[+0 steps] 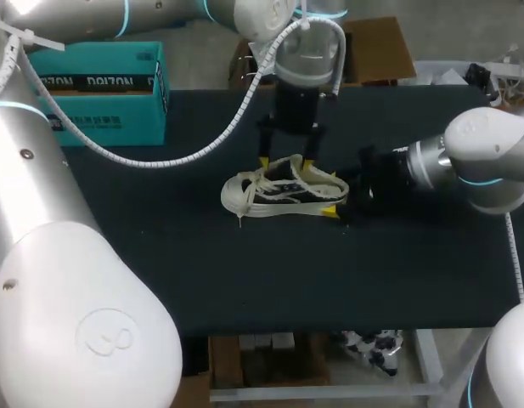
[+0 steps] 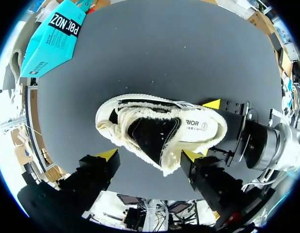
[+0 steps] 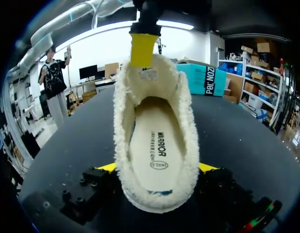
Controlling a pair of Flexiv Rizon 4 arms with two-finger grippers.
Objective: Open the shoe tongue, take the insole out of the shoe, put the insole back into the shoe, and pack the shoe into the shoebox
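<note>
Shoe position: the shoe (image 1: 285,191) lies on its sole mid-table (image 1: 160,272), toe to the left and heel (image 3: 157,201) to the right.

Right gripper (image 3: 158,167): reaches in low from the right. Its yellow tips sit against the two sides of the heel, pinching it between them. Judged purpose: to anchor the shoe so that it does not slide or tip while the top is worked.

Left gripper (image 1: 287,161): hangs straight down over the shoe's middle from the far side. Its fingers are spread wide, one toward the toe and one toward the heel, and clamp nothing.

Tongue (image 2: 150,136): stands raised and pushed toward the toe, leaving the mouth of the shoe open. One left fingertip (image 3: 142,48) sits at its top edge, apparently propping it there.

Insole (image 3: 154,141): lies flat inside the shoe, not lifted. The open mouth gives a clear path down to it.

Shoebox (image 1: 109,93): stands at the far-left corner of the table, well apart from the shoe and out of the working area.

Step judged: tongue opening done or nearly done. Insole removal has not begun.

Hidden, left gripper: only one fingertip shows from the heel end. Whether it presses the tongue or only touches it cannot be told.

Hidden, right gripper: from above, its near finger is covered by the left gripper's finger.

Hidden, insole: its front end is out of sight under the tongue.

Hidden, shoebox: whether it is open cannot be made out.
</note>
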